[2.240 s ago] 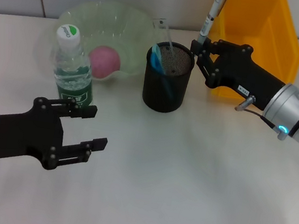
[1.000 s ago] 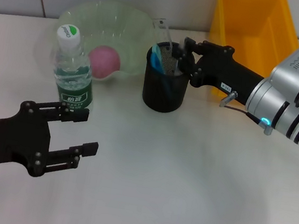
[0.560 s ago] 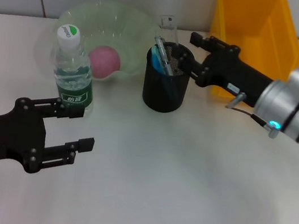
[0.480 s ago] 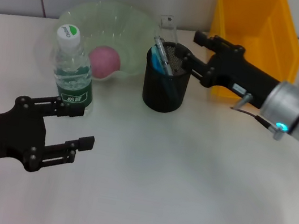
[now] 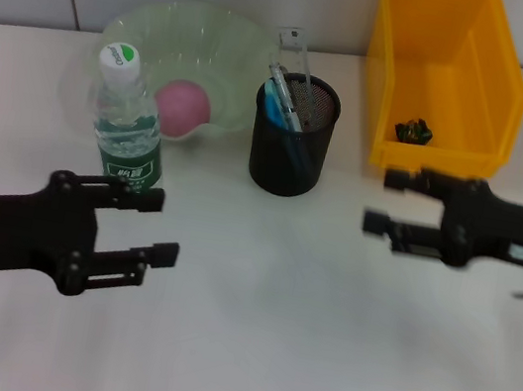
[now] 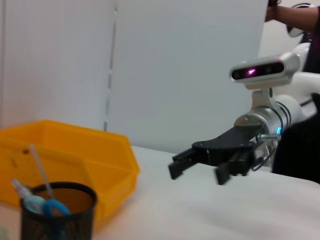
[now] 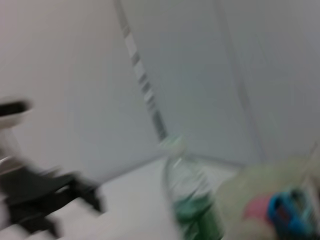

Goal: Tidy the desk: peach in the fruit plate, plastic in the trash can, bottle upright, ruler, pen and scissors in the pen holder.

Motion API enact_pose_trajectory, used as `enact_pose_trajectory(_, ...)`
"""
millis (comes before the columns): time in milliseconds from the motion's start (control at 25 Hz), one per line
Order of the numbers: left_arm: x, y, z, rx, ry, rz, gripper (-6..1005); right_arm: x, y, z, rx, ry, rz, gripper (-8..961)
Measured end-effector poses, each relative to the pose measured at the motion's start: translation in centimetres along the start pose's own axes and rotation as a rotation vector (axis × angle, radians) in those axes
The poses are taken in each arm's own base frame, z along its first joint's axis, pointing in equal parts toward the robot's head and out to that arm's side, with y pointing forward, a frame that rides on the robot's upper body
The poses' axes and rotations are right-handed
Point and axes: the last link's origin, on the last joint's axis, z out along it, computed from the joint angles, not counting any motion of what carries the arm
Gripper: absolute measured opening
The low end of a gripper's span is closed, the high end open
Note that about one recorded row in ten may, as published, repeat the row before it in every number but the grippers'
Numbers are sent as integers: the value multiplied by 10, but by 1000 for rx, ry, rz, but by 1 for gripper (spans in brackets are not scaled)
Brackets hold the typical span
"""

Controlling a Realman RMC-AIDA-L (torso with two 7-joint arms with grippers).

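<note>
Two empty grippers hang over my worktop [image 5: 294, 362] as the tidy-up looks close to finished. From the head camera, the peach [image 5: 184, 107] lies in the fruit plate [image 5: 159, 28], the bottle [image 5: 126, 118] stands upright just in front of that plate, and the pen holder [image 5: 290, 150] carries the ruler [image 5: 295, 53], the pen [image 5: 282, 87] and the blue-handled scissors [image 5: 274, 107]. A small dark scrap, which I take for the plastic [image 5: 413, 131], sits in the yellow trash can [image 5: 446, 56]. My right gripper [image 5: 393, 202] floats clear of the can and holder, jaws parted and holding nothing. My left gripper [image 5: 157, 228] waits well above the table, near the bottle, jaws likewise spread and empty.

From the left wrist camera, the right gripper [image 6: 197, 162] shows side-on above the bare worktop, jaws apart, with the pen holder [image 6: 55, 210] and trash can [image 6: 75, 155] at the left of the view. The ruler leans out past the holder's rim, so I judge a careless sweep of the right arm across it could tip the light mesh cup and spill all three tools.

From the right wrist camera, heavily smeared, I make out the plate, the peach, the blue scissors, and the bottle [image 7: 192, 200] with the left gripper [image 7: 55, 195] beside it. That closeness is my main worry: a forward nudge from the left arm could topple the tall, narrow bottle into the plate.
</note>
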Motion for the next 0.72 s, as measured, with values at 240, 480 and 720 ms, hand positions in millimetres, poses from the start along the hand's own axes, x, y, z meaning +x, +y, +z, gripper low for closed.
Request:
enact_pose_trajectory(240,0,-5,14,-80,-44,-55,616,5,4,-31,-14,33,35,818)
enact_pose_trajectory(480,1,-5,15,-88,-46,-60,616,12,8,-34,-17,53,45,816)
enact_pose_trajectory(720,3,-3,17,-110,-45,-60,616,17,11,-35,-21,62,53,816)
